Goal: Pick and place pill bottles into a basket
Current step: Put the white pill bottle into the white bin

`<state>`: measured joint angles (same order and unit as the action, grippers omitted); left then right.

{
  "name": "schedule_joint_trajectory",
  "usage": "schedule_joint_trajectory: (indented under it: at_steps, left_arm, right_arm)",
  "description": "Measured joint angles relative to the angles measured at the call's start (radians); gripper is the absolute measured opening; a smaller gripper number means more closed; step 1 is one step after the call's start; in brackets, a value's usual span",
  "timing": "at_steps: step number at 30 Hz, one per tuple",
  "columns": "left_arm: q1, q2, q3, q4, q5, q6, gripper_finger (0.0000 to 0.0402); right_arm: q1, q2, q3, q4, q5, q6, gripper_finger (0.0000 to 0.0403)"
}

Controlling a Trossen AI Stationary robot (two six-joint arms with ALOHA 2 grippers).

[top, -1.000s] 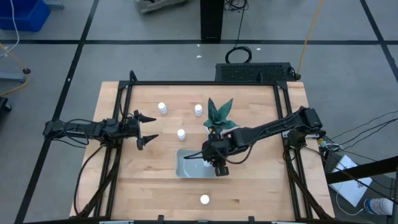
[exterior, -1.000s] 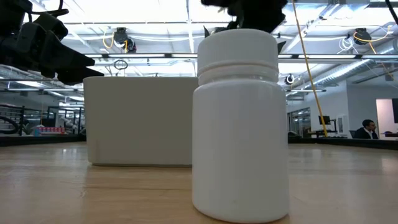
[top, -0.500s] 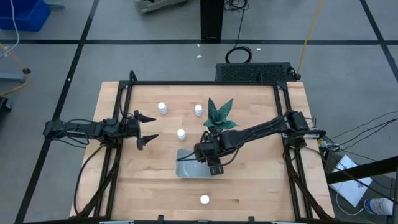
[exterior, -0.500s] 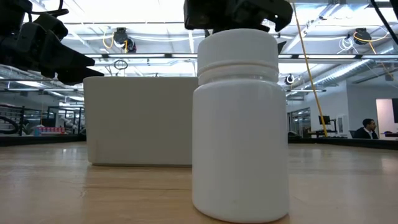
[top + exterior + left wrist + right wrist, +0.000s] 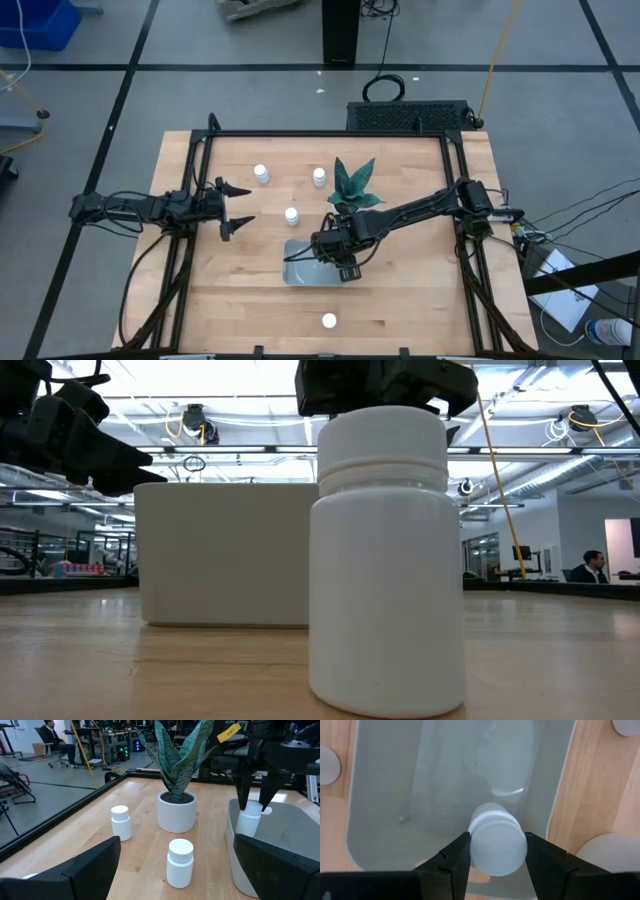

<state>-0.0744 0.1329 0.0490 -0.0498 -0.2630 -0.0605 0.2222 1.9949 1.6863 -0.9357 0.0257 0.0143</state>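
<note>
High view, right gripper [image 5: 338, 262]: reaching from the right edge of the table [image 5: 400, 290] to hang over the basket [image 5: 300, 270], just in front of the potted plant [image 5: 350, 185].
High view, basket: pale grey-blue tray at the middle of the table, partly covered by the right arm.
High view, loose pill bottles: three stand in the far half, one far left [image 5: 261, 174], one beside the plant [image 5: 319, 177], one nearer the basket [image 5: 292, 215]; a fourth [image 5: 329, 321] stands alone near the front edge.
High view, left gripper [image 5: 236, 207]: waiting at the table's left side, its fingers spread wide, nothing between them.

Low view, nearest bottle [image 5: 385, 560]: white, capped, upright, filling the middle of the picture.
Low view, basket wall [image 5: 225, 555]: pale slab behind that bottle, to its left.
Low view, arms: dark parts at upper left and above the bottle's cap.

Left wrist view, held bottle [image 5: 249, 819]: upright inside the basket [image 5: 290, 835], the right gripper's fingers [image 5: 244, 790] straddling its cap from above.
Left wrist view, plant: white pot [image 5: 176, 811] beside the basket, two bottles standing near it.
Left wrist view, background: a seated person [image 5: 52, 737] beyond the table.

Right wrist view, claw [image 5: 497, 851]: both fingers pressed to the sides of a white cap [image 5: 498, 847], clamped on that bottle over the basket floor [image 5: 420, 795].
</note>
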Motion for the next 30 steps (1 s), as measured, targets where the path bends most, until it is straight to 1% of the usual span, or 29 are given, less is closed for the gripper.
schedule_joint_trajectory:
  at_steps: [5, 9, 16, 23, 30]
  left_arm:
    - [0.000, 0.000, 0.000, 0.000, 0.000, 0.000, 0.0395]
    - [0.000, 0.000, 0.000, 0.000, 0.000, 0.000, 0.0395]
    - [0.000, 0.000, 0.000, 0.000, 0.000, 0.000, 0.0395]
    - [0.000, 0.000, 0.000, 0.000, 0.000, 0.000, 0.0395]
    - [0.000, 0.000, 0.000, 0.000, 0.000, 0.000, 0.0395]
  right_arm:
    - [0.000, 0.000, 0.000, 0.009, 0.000, 0.000, 0.0150]
    - [0.000, 0.001, 0.000, 0.013, 0.000, 0.000, 0.0155]
    - [0.000, 0.045, 0.001, 0.004, 0.003, -0.010, 0.0154]
    - [0.002, 0.046, 0.000, 0.024, 0.002, -0.011, 0.0177]
    - [0.002, 0.048, -0.001, 0.025, -0.002, -0.023, 0.0179]
